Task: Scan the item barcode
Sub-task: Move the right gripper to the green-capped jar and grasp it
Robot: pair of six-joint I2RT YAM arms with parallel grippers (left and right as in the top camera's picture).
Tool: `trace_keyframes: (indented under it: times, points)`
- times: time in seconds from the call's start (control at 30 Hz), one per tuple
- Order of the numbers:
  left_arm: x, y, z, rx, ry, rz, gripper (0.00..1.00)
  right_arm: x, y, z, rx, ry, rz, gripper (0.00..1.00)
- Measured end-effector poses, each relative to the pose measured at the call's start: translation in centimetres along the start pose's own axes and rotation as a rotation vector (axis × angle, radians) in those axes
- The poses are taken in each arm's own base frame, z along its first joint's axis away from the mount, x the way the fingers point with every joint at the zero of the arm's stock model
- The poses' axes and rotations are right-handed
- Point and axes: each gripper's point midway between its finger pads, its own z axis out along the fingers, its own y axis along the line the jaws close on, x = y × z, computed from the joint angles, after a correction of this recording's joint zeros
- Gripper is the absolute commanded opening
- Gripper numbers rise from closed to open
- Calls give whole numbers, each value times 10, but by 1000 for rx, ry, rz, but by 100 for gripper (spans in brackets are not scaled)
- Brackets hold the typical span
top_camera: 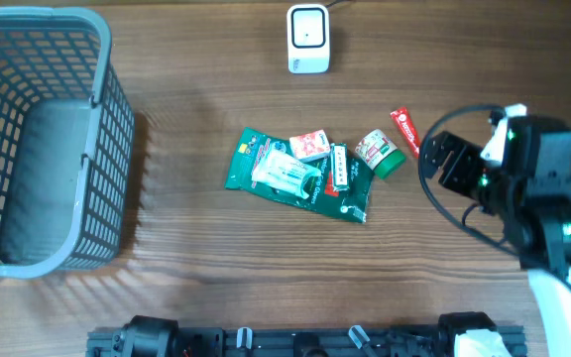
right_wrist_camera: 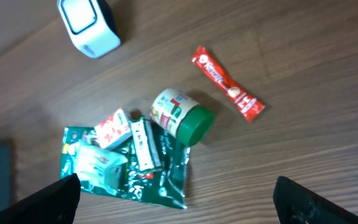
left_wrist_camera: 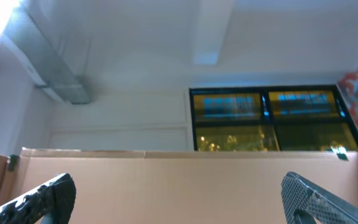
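Both grippers' jaws wide apart, empty, pkg text too small to read, red sachet [right_wrist_camera: 229,84], green-lidded jar [right_wrist_camera: 182,116], scanner [top_camera: 307,38]

Bare tabletop [top_camera: 196,258] ringed the clustered packets [top_camera: 300,174]; the basket [top_camera: 43,149] blocked the left side, the scanner [top_camera: 307,38] the far edge.

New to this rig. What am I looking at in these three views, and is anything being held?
It is a two-arm table robot. The overhead view looks straight down: the right arm's hand hovers open beside a pile of groceries, holding nothing. On the wooden table lie a green packet, a green-capped jar, a red sachet, a white scanner and a grey basket. The right wrist view looks down between that hand's fingers at the same pile. The left wrist view points at the ceiling; that hand is open and empty.
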Motion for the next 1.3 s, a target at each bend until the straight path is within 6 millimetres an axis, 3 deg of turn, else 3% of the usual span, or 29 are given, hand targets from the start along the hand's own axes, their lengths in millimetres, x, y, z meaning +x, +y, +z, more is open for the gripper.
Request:
trace_keyframes:
  times: [0.1, 0.27, 0.33, 0.4, 0.5, 0.53, 0.73, 1.0, 1.1, 1.2, 1.27, 1.3]
  points:
    - [3, 11, 0, -62, 15, 0, 100, -5, -3, 20, 40, 41, -17, 100]
    - [66, 36, -12, -203, 277, 14, 100, -4, -11, 71, 95, 136, -9, 100]
    - [79, 42, -15, -203, 322, -11, 100, 6, -19, 96, 135, 213, -3, 100]
    - [63, 54, -9, -238, 244, -51, 100, 11, -22, 106, 149, 242, 0, 100]
    - [2, 73, -6, -309, -7, -127, 100, 10, -22, 106, 147, 241, -6, 100]
    - [-7, 80, -9, -343, -40, -138, 100, 10, -22, 106, 146, 242, -21, 100]
    - [10, 102, -19, -491, 26, -125, 100, 10, -16, 107, 94, 253, -153, 100]
    - [10, 103, -20, -509, 29, -117, 100, 12, -5, 109, 31, 265, -160, 100]
    - [12, 100, -18, -492, 31, -116, 100, 11, -5, 123, 32, 271, -142, 100]
    - [32, 85, -8, -413, 79, -99, 100, 16, -9, 135, 49, 303, -107, 100]
    - [70, 75, -4, -379, 192, -68, 100, 16, -8, 141, 38, 306, -134, 100]
    - [101, 68, -5, -360, 289, -41, 100, 17, -2, 141, -12, 310, -222, 100]
